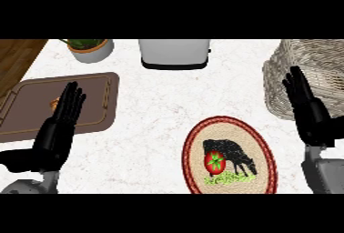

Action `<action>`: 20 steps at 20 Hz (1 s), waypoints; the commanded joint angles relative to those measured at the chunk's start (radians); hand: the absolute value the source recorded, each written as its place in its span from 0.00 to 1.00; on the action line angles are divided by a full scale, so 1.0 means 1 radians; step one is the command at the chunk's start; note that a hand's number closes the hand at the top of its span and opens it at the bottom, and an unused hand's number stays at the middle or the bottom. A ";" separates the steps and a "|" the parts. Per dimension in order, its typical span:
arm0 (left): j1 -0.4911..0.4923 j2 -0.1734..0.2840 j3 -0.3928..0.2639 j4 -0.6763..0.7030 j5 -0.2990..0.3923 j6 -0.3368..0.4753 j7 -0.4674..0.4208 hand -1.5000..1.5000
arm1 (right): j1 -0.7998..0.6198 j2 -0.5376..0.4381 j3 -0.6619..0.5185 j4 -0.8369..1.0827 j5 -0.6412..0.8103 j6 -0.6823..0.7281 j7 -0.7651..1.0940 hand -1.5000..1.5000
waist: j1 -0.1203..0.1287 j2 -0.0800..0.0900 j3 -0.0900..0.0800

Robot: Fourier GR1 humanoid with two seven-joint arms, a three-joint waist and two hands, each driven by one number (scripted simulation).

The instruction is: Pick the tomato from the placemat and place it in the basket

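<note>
tomato on placemat; basket probably behind right hand; both hands released, left hand

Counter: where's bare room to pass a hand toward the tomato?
Bare counter lies between the brown tray, the toaster and the placemat. It is crowded at right, where the right hand overlaps the basket.

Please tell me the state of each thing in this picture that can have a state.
tomato: lying on the placemat, not held.
basket: upright at the right edge, inside not visible.
left hand: open, over the brown tray.
right hand: open, before the basket, holding nothing.
</note>
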 commanded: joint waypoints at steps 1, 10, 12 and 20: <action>-0.036 0.010 0.034 0.016 -0.004 -0.008 0.012 0.50 | -0.082 0.020 0.004 0.000 -0.046 0.069 -0.051 1.00 | 0.008 0.072 0.006; -0.069 0.086 0.028 0.160 0.043 -0.066 0.213 0.50 | -0.252 -0.037 0.365 -0.171 0.129 0.497 -0.348 0.00 | 0.034 0.080 0.006; -0.081 0.070 0.025 0.179 0.036 -0.038 0.250 0.50 | -0.175 0.070 0.482 -0.196 0.245 0.397 -0.418 0.00 | 0.009 0.075 0.007; -0.125 0.091 0.087 0.245 0.033 -0.099 0.280 0.50 | -0.084 0.148 0.632 -0.472 0.423 0.263 0.050 0.00 | -0.014 0.065 0.004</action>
